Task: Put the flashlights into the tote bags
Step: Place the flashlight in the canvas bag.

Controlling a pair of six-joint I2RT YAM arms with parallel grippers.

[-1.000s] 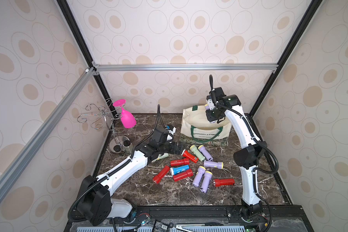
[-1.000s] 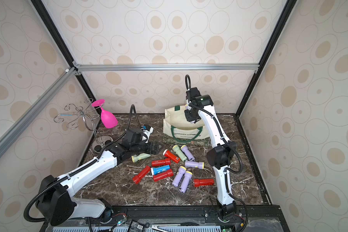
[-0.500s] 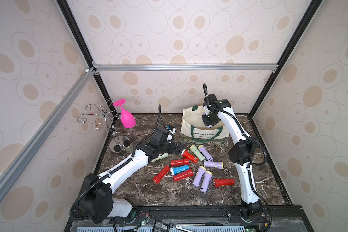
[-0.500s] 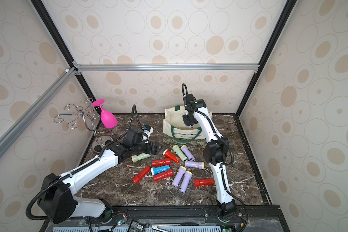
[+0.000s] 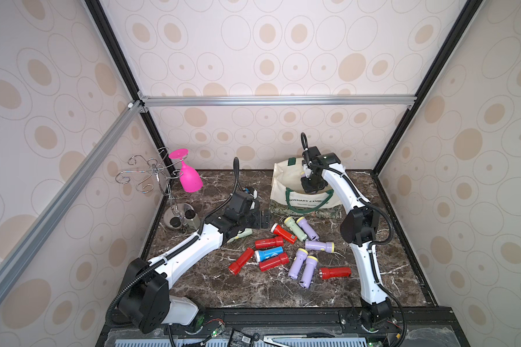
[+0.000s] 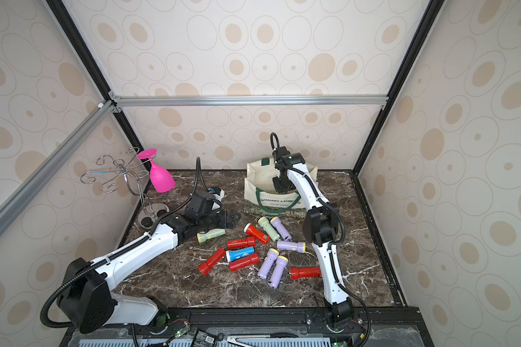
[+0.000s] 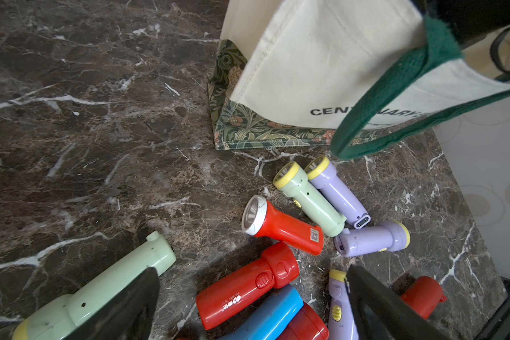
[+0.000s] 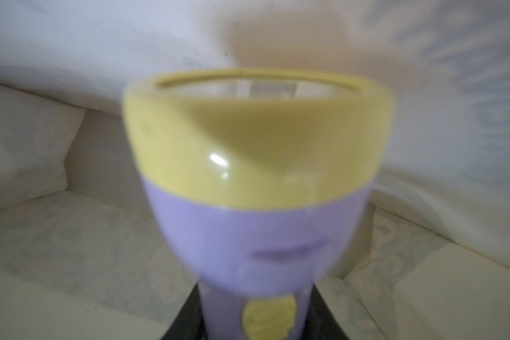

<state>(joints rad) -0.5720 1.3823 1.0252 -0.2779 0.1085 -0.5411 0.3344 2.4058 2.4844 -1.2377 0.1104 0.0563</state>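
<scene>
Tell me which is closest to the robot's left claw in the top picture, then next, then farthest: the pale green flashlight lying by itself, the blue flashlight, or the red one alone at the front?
Measured from the open left gripper in a top view:
1. the pale green flashlight, right beside the gripper
2. the blue flashlight, further forward, in the middle
3. the lone red flashlight, front and far over to the right
</scene>
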